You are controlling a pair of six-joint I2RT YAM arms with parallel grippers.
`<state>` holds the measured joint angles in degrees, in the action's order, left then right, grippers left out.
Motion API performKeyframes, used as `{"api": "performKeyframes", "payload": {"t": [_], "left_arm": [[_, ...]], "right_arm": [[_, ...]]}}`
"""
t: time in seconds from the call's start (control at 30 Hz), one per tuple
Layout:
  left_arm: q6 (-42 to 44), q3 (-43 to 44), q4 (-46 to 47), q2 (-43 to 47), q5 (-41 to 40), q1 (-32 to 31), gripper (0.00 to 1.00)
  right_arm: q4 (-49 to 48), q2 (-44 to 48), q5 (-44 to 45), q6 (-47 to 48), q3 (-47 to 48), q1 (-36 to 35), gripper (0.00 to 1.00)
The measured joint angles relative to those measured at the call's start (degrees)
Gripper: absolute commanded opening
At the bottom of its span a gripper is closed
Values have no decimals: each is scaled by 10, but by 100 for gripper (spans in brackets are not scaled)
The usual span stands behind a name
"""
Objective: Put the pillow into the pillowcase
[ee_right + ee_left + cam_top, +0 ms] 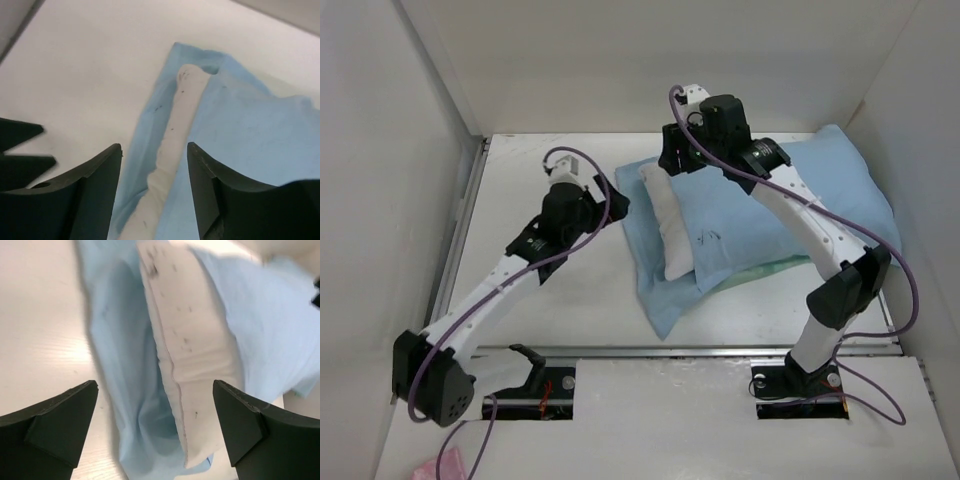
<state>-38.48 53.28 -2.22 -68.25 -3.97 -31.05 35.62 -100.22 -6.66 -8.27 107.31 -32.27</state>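
My left gripper (155, 410) hangs open beside the mouth of the pillowcase (790, 200), where one white end of the pillow (672, 225) pokes out; the rest looks sheathed. My right gripper (154, 165) hovers above it, open and holding nothing

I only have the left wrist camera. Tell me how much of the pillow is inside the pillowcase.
Observer: Most of it. In the top view the pillowcase covers the pillow, apart from a white strip at its left-side opening.
Operator: Report the right gripper.
Observer: The right gripper is open and holds nothing. It hangs above the far end of that opening.
Operator: Place the left gripper for me.
Observer: In the top view the left gripper sits by the pillowcase's left edge, near its far corner.
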Motion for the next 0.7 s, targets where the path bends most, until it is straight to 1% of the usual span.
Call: {"api": "performKeyframes", "payload": {"t": [0.03,0.07,0.13,0.2,0.27,0.37,0.43,0.47,0.5,0.53,0.67,0.7], "left_arm": [[-4,0,-13,24,-17,10,100],[-7,0,-24,39,-32,19,100],[-13,0,-41,54,-57,42,100],[-16,0,-55,48,-70,62,100],[-18,-1,-64,31,-71,80,100],[-16,-6,-66,3,-63,97,100],[-16,-12,-67,-7,-59,101,100],[-14,-14,-68,-11,-57,102,100],[-14,-16,-68,-13,-56,103,100],[-13,-17,-68,-14,-52,105,100],[-13,-25,-66,-14,-47,108,100],[-12,-29,-64,-15,-45,109,100]], "right_arm": [[7,4,16,16,9,-3,63],[14,6,33,34,16,-10,68],[26,12,76,71,18,-36,70],[47,12,112,110,14,-79,73],[67,1,142,139,9,-127,73],[93,-43,189,165,17,-178,78],[103,-87,242,167,29,-188,84],[111,-122,296,165,40,-187,86],[112,-131,310,163,42,-185,86],[119,-152,344,161,48,-181,90],[128,-205,435,151,54,-168,96],[130,-213,457,147,54,-166,96]]}}
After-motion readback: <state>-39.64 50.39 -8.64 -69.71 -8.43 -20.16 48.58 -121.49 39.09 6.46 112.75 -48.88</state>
